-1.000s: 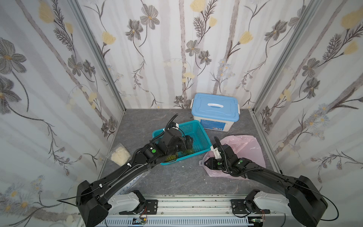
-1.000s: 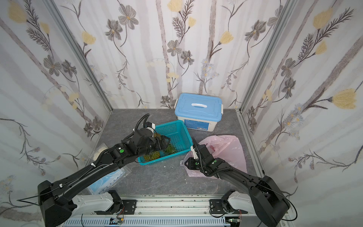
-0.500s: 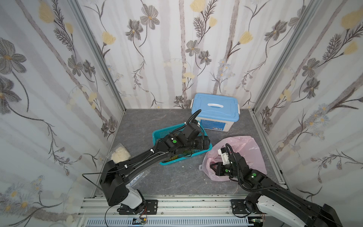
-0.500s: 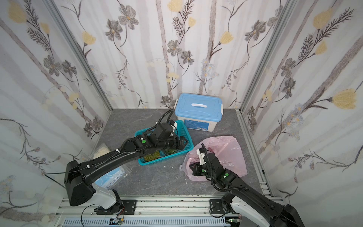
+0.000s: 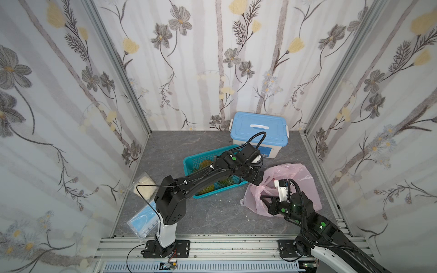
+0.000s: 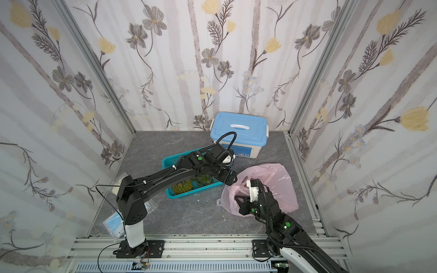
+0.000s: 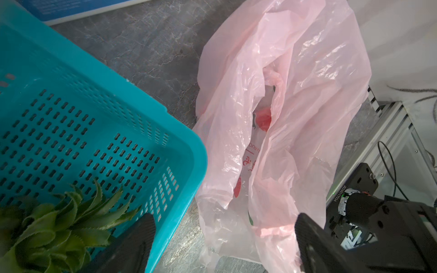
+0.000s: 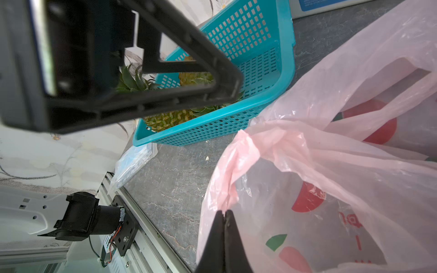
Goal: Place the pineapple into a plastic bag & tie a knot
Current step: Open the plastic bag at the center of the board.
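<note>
The right end effector (image 8: 225, 212) is pinching the plastic bag (image 8: 331, 165) rim; the left end effector (image 7: 223, 224) is hovering open nearby. Beside it, the pineapple (image 6: 182, 186) is lying unbagged in the teal basket (image 6: 168, 165); tying is pending.

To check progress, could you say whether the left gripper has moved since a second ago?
Yes: the left gripper moved from over the teal basket past its corner, toward the plastic bag.
</note>
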Motion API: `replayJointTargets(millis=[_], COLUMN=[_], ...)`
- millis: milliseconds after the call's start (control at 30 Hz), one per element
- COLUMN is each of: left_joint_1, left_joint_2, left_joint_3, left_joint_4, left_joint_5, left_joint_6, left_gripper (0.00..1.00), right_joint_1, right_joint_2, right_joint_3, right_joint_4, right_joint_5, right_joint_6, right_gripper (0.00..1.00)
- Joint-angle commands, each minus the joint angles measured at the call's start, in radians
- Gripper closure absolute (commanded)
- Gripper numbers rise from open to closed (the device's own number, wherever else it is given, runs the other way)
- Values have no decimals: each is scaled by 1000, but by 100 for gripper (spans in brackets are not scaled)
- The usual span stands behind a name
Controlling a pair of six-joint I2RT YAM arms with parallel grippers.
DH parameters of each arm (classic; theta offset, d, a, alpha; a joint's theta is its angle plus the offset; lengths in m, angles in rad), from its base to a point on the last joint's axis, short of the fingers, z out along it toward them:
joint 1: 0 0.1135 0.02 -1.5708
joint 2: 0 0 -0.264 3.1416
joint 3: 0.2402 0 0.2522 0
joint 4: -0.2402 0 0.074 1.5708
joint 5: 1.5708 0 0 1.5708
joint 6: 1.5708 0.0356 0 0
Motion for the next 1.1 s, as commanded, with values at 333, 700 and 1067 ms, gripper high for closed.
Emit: replayJointTargets(millis=[333,700,1067], left_joint_1=[-32,-58,-29], left_joint_2=[245,455,474], left_joint_3=[302,497,580], left_joint_4=[-85,-54,-88], left_joint_5=[19,-86,-187], left_joint_6=[148,172,254], left_gripper=[13,37,99], right_joint_1=[1,1,1], right_joint_2=[-143,-223,-239], right_joint_3=[-69,-77,-71], right_joint_4=[6,-1,8], right_joint_5=[-57,-54,-89], right_joint_6=[-50,-31,-43], right_gripper=[100,100,100])
